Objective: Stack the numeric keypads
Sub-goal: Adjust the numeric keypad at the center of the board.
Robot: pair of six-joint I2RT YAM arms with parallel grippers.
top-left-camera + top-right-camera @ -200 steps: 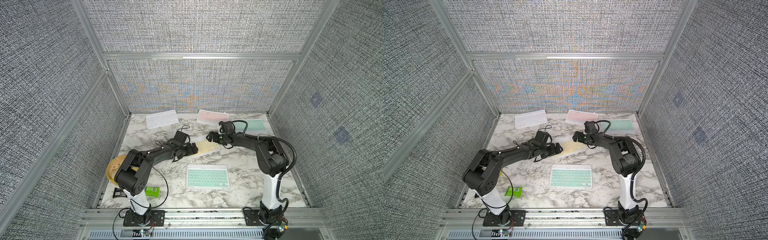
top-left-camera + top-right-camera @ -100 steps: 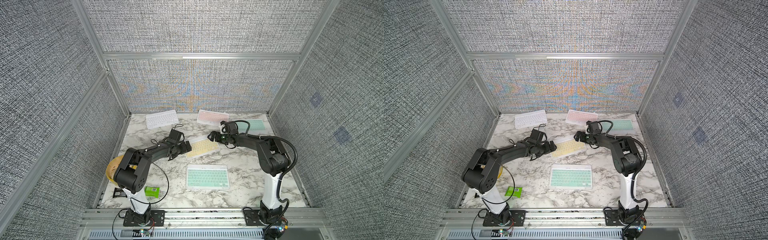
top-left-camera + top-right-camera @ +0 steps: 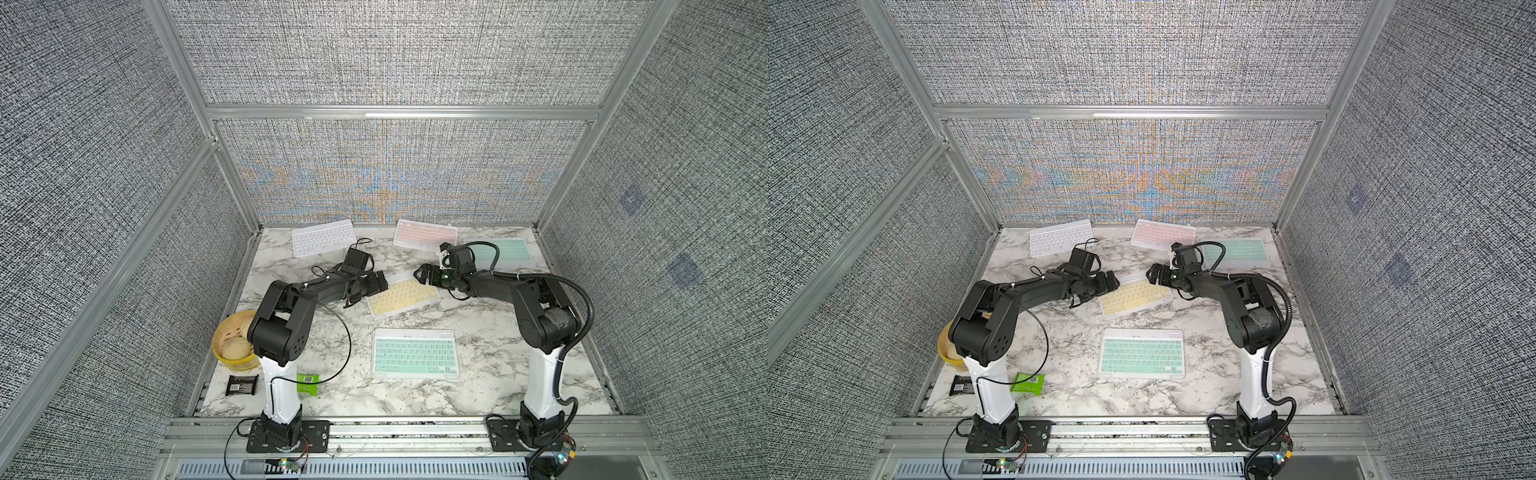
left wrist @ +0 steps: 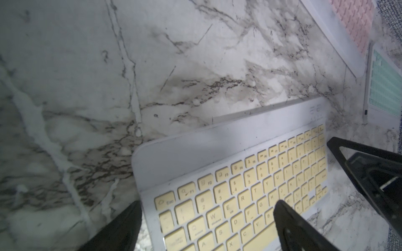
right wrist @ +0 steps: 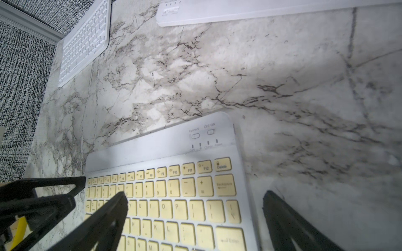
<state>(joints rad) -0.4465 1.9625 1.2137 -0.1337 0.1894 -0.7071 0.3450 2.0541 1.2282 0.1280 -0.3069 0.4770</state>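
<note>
A pale yellow keypad (image 3: 402, 297) (image 3: 1136, 297) lies askew mid-table, and its own white border runs along its far side. My left gripper (image 3: 380, 284) (image 4: 206, 217) is open at its Esc end, one finger (image 4: 121, 228) off the short edge and one over the keys. My right gripper (image 3: 422, 274) (image 5: 195, 206) is open at the Delete end, straddling that short edge. Neither grips the keypad. A mint keypad (image 3: 416, 352) lies nearer the front. Along the back lie a white keypad (image 3: 323, 237), a pink keypad (image 3: 424, 233) and another mint keypad (image 3: 505, 251).
A round yellow basket (image 3: 220, 357) holding buns stands at the front left, partly behind the left arm. A black packet (image 3: 242, 383) and a green packet (image 3: 307, 381) lie by the left arm's base. Mesh walls enclose the table on three sides.
The left gripper drew back off the yellow keypad to the left, then edged back toward its end. The right gripper shifted only slightly. Both stayed open.
</note>
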